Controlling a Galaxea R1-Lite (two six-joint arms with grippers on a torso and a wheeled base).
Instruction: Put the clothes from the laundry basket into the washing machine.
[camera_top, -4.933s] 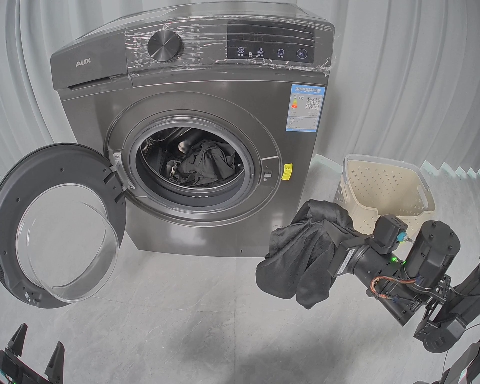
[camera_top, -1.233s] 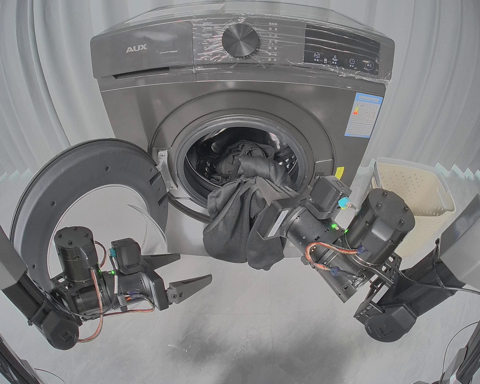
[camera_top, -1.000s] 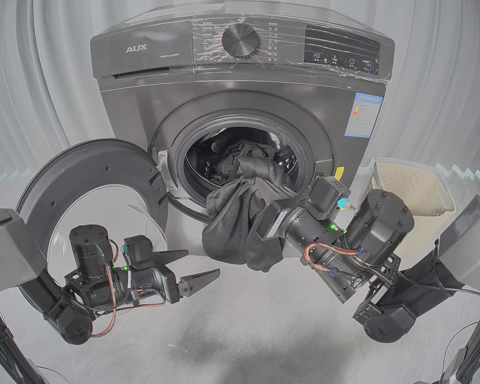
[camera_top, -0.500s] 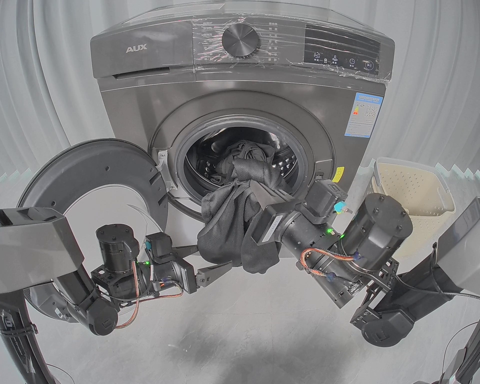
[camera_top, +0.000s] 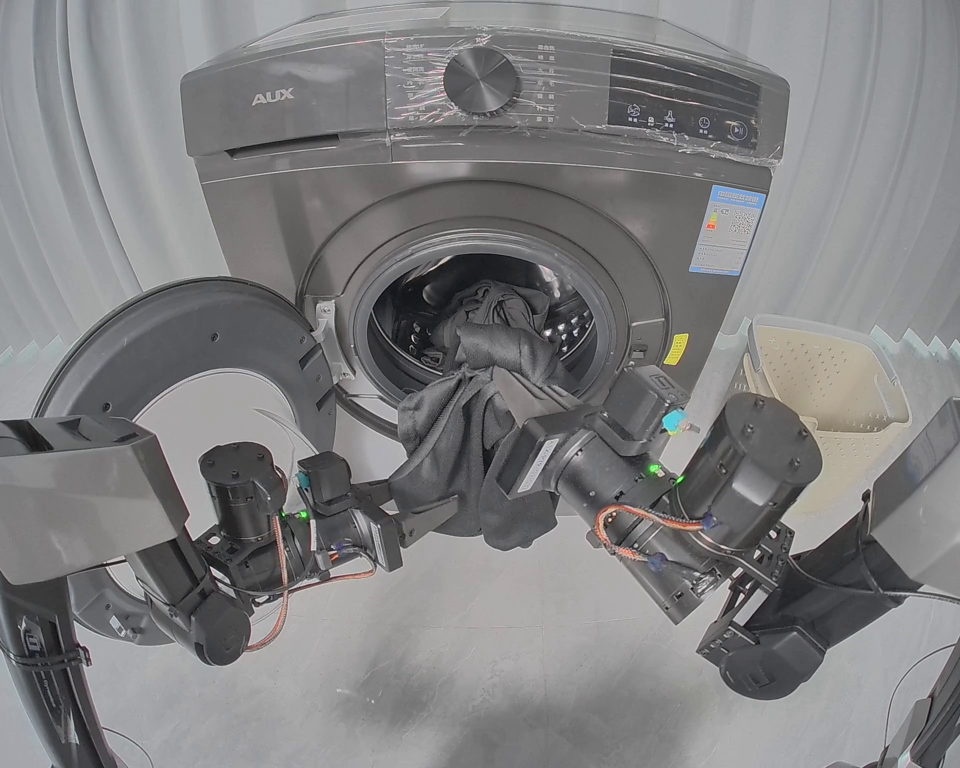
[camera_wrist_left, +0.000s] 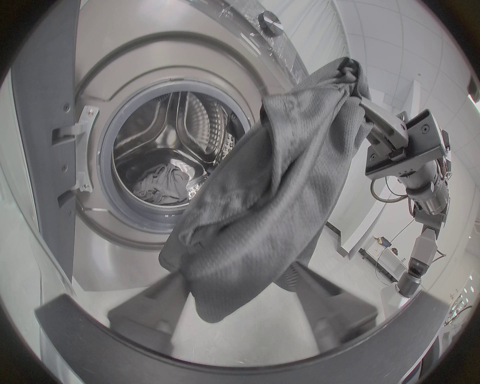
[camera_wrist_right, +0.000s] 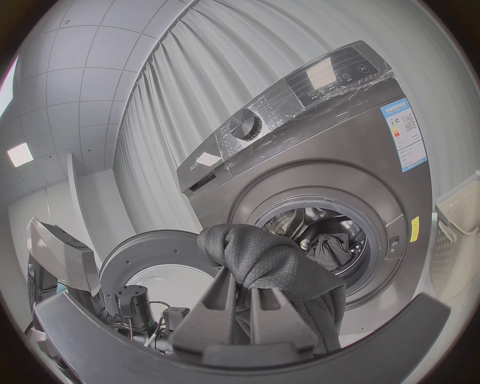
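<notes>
Now right claw (camera_wrist_right: 243, 292) grips 1 of 2 garments (camera_wrist_right: 272, 262) (camera_wrist_right: 327, 250).

The washing machine (camera_top: 300, 200) carries a short brand wordmark (camera_top: 272, 97) in pale capitals on its detergent drawer front, top left. Fine markings ring the dial (camera_top: 481, 80), too small to read. The dark touch panel (camera_top: 690, 105), top right under plastic film, shows a row of small lit icons, the rightmost a circled play-pause sign. A blue-bordered energy label (camera_top: 726, 230) with coloured bars and a code square sits right of the door; its print is illegible. Below it is a small yellow sticker (camera_top: 677, 349), also illegible.
</notes>
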